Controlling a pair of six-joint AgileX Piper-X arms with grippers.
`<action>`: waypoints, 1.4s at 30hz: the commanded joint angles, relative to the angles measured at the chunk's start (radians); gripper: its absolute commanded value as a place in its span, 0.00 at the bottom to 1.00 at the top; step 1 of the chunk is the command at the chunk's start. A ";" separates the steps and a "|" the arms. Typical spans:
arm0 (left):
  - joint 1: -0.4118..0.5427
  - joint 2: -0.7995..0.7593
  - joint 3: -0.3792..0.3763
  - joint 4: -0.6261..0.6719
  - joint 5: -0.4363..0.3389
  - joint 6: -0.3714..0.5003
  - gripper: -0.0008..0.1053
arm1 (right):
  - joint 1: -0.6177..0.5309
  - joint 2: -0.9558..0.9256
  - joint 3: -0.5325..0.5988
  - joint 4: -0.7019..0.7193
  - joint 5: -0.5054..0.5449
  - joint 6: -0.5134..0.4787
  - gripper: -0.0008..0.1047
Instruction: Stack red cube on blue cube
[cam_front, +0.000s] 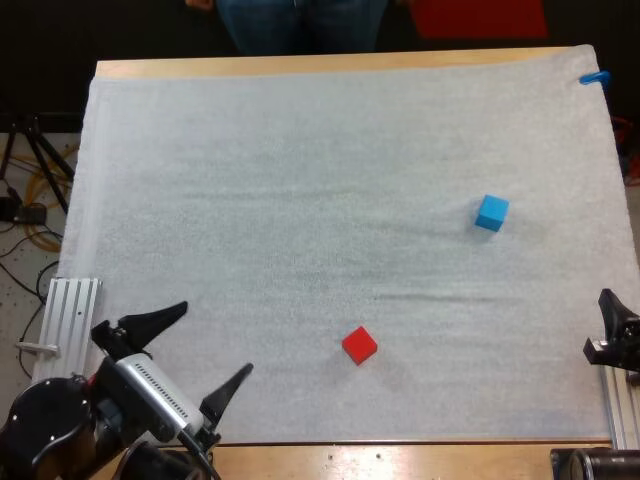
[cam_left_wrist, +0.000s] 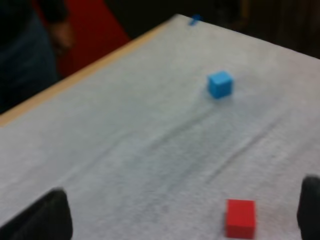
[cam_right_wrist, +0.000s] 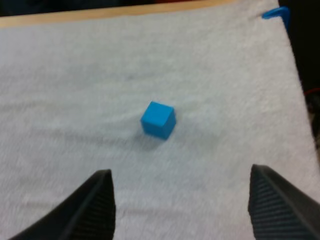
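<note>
White cloth over wooden table (cam_front: 300, 66). Left hand (cam_front: 190, 353) released, empty, near small red cube (cam_front: 359, 345): straddle it squarely, then clench. Right hand (cam_right_wrist: 180, 171) released, facing small blue cube (cam_right_wrist: 158, 120).

the top edge of the high view is cutting off a person (cam_front: 300, 25) standing beyond the table (cam_front: 300, 67), so just a lower part is showing; in the left wrist view that person is appearing as a dark blur. the high view's right edge is slicing through the right gripper (cam_front: 610, 325), leaving little more than one finger showing. in the right wrist view its spread fingers (cam_right_wrist: 97, 207) are running out of the picture, roots unseen. the arm of the left gripper (cam_front: 217, 338) is running out at the corner, and in the left wrist view its spread fingers (cam_left_wrist: 45, 220) are showing blurred and cropped.
</note>
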 joint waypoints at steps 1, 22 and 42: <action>-0.026 0.018 -0.018 0.038 0.008 -0.002 0.83 | 0.015 0.018 -0.022 0.022 -0.010 -0.007 0.54; -0.073 0.062 -0.105 0.193 0.098 0.021 0.83 | 0.299 0.330 -0.170 0.120 -0.005 -0.048 0.54; -0.073 0.062 -0.105 0.225 0.098 0.021 0.83 | 0.790 0.731 -0.170 -0.100 0.087 0.065 0.54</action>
